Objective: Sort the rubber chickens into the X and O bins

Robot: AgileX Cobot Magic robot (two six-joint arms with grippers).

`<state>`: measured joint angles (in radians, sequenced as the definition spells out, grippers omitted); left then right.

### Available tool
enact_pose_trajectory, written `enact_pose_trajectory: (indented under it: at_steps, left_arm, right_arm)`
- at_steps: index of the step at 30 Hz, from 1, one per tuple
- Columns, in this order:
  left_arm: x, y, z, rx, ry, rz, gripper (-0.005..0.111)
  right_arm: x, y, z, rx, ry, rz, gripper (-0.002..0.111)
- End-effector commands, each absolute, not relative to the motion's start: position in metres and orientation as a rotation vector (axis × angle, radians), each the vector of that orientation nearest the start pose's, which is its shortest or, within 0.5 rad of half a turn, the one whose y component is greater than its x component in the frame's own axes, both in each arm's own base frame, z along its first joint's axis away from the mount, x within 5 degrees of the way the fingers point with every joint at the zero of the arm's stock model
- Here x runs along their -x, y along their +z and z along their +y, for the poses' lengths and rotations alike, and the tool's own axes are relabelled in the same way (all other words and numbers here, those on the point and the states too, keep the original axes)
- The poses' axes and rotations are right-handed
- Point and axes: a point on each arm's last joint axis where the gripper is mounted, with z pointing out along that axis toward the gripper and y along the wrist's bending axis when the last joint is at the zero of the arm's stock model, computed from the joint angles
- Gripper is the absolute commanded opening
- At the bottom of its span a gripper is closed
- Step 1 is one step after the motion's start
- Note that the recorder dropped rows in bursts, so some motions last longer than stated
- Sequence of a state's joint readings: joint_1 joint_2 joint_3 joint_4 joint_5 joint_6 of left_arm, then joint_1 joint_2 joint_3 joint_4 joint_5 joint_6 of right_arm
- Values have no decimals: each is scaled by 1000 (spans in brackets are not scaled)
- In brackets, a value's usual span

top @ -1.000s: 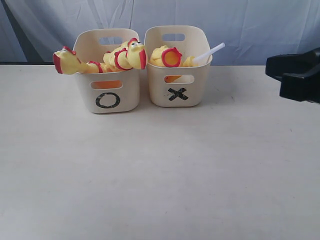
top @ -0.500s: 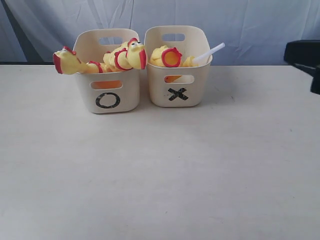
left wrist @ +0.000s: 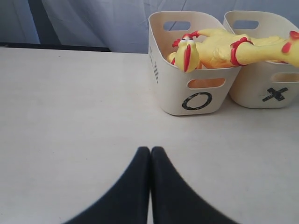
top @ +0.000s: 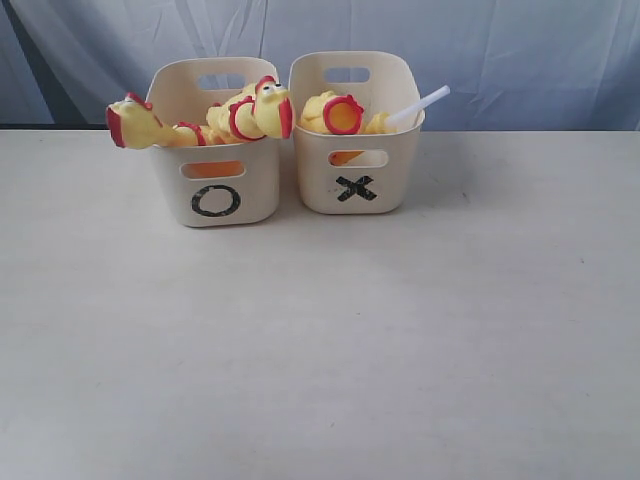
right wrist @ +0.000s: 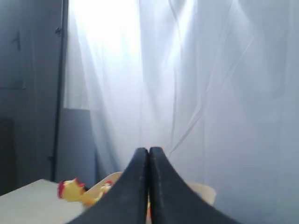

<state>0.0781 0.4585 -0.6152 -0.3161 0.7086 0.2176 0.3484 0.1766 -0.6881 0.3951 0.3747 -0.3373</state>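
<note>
your right arm stood at the right edge of the exterior view a second ago and was half out of it a moment later. now it is gone from that view altogether. the bins and the chickens lie just as they did. no chicken is left on the tabletop (top: 320,340), so i judge the sorting done and the arm pulled back to rest.

the o bin (top: 255,195) stands on the left, with the x bin (top: 392,190) just beside it on the right. in the o bin, the left-hand chicken (top: 135,124) hangs its head out over the left rim. the middle chicken (top: 262,110) droops over the rim nearest the x bin. the third chicken (top: 340,113) sits in the x bin, its white tube (top: 420,104) poking out over the far right corner.

your left end effector (left wrist: 150,154) is closed, fingers pressed together with nothing between them. it sits high above bare tabletop, well apart from the o bin. your right end effector (right wrist: 149,154) is closed and empty too. it is raised and points at the curtain (right wrist: 210,93), touching nothing.
</note>
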Motion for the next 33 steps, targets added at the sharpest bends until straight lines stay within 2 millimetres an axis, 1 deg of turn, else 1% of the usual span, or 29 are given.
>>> enact_pose_trajectory:
  at_steps: [1, 4, 7, 10, 15, 20, 24, 26, 29, 30, 33]
  left_arm:
    - [-69, 330, -13, -38, -163, 1939, 0]
    - [-55, 334, -14, -46, -155, 1873, 0]
    - [-43, 337, -15, -53, -148, 1816, 0]
    - [-36, 338, -16, -55, -145, 1778, 0]
    - [-34, 339, -16, -56, -144, 1766, 0]
    - [-34, 339, -16, -56, -144, 1766, 0]
    - [-30, 337, -16, -56, -142, 1744, 0]
    - [-29, 332, -16, -49, -146, 1733, 0]
    - [-28, 317, -15, -40, -142, 1721, 0]
    - [-28, 308, -15, -38, -143, 1727, 0]
    - [-30, 287, -15, -27, -142, 1743, 0]
  right_arm:
    - [10, 384, 6, 260, 205, 1199, -1]
    - [10, 366, 5, 184, 122, 1165, -1]
    - [-9, 336, 6, 130, 53, 1233, -1]
    - [-24, 307, 7, 108, 34, 1339, -1]
    - [-39, 268, 8, 109, 61, 1491, -1]
    - [-47, 241, 9, 115, 61, 1579, -1]
    - [-52, 216, 8, 149, 11, 1650, -1]
    - [-53, 207, 7, 161, -5, 1679, -1]
    - [-55, 194, 7, 173, -18, 1716, -1]
    - [-55, 190, 7, 185, -32, 1727, -1]
    - [-55, 188, 5, 237, -95, 1746, -1]
